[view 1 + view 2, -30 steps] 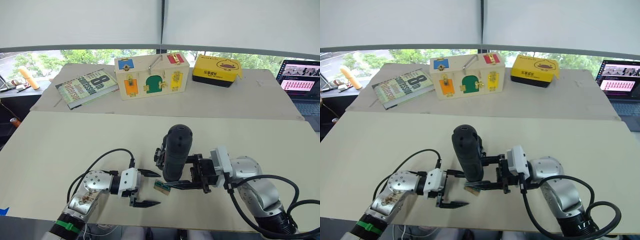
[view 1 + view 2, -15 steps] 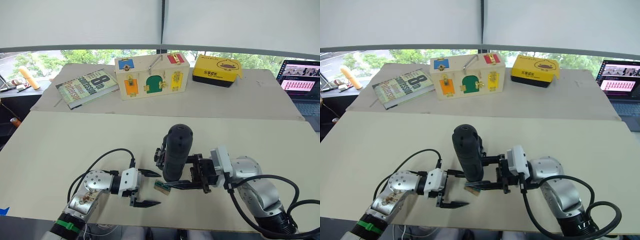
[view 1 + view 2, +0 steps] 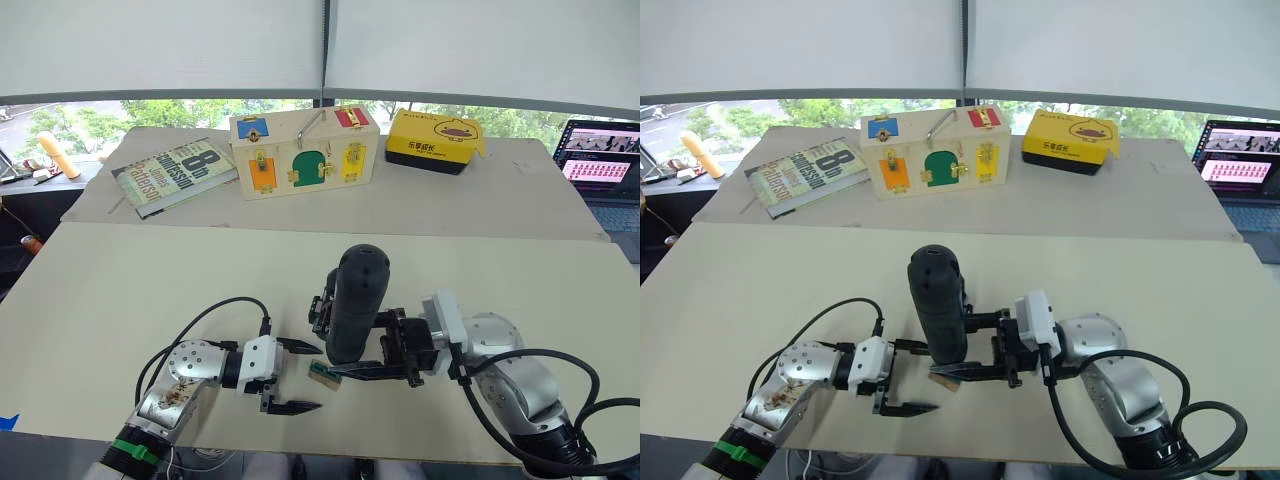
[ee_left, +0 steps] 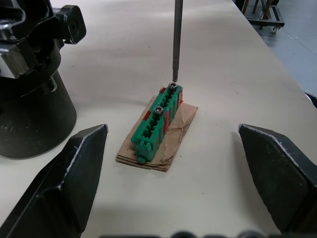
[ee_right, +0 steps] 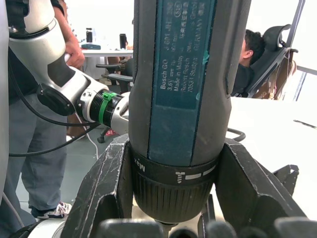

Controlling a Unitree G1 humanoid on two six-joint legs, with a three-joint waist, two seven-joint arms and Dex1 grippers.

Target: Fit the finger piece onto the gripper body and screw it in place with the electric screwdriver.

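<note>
**Screwdriver bit sits on a screw**

The big table (image 3: 120, 290) holds everything. At the far side sit a wooden box (image 3: 303, 152), a book (image 3: 175, 175) to its left and a yellow box (image 3: 433, 140) to its right.

The right gripper (image 3: 372, 352) pinches the electric screwdriver (image 3: 353, 303) and holds it almost upright. Just behind it, on the far side, is the black gripper body (image 3: 319, 312). I cannot pick out the finger piece.

The left gripper (image 3: 291, 376) waits near the left of the screwdriver, its 2 fingers (image 4: 74, 173) spread wide and holding nothing.

Smallest is the tan-and-green block (image 4: 159, 130) between them. It has 2 screws. The thin bit (image 4: 176, 39) touches the far one.

This looks like the step of picking up a screw. Next, the bit should stay straight and push down gently so it does not slip.
</note>
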